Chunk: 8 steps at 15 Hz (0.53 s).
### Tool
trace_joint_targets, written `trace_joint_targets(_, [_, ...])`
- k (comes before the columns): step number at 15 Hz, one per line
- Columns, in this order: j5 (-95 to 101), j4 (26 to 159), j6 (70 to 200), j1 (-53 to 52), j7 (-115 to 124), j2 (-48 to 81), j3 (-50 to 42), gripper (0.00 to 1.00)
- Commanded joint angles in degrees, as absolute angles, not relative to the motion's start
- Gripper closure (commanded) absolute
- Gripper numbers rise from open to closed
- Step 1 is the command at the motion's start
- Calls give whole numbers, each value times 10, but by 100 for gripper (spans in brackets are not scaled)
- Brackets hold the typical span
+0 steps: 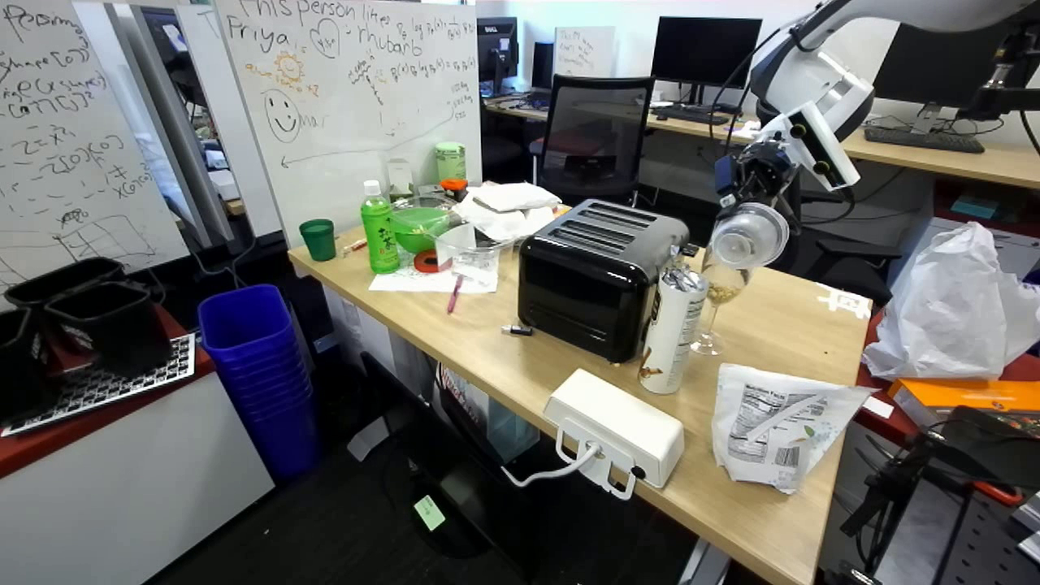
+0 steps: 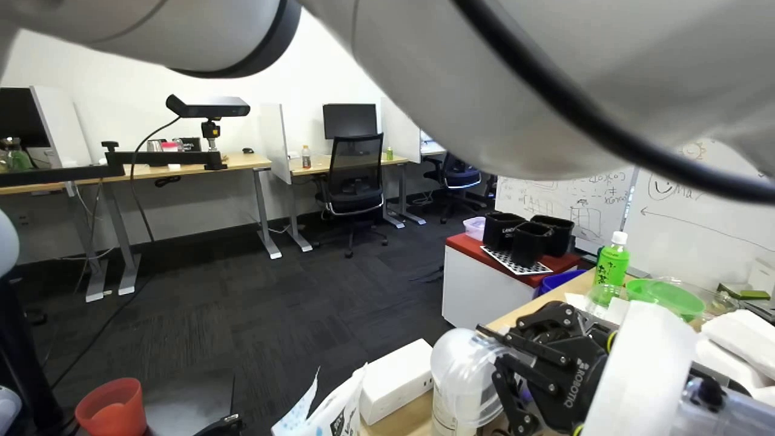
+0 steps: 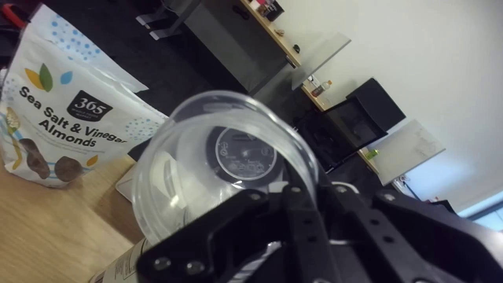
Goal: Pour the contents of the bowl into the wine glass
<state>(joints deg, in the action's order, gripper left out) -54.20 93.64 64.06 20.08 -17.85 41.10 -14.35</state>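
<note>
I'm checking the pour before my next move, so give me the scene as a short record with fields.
pincer: closed on the bowl, near its rim
bowl pose: tilted, overlapping the wine glass in an exterior view
bowl contents: none seen in the wrist view; part of the inside is hidden
wine glass: upright on the table, pale pieces in its cup
bowl-to-glass contact: cannot tell
beside the glass: white canister, upright; black toaster
also on the table: almond bag, white box
</note>
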Motion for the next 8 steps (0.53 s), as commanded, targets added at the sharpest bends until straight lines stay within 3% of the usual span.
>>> trace_joint_targets(1, [-481, 950, 655, 197, -244, 379, -132, 98])
trace_joint_targets(8, [-410, 986, 654, 198, -314, 329, -105, 98])
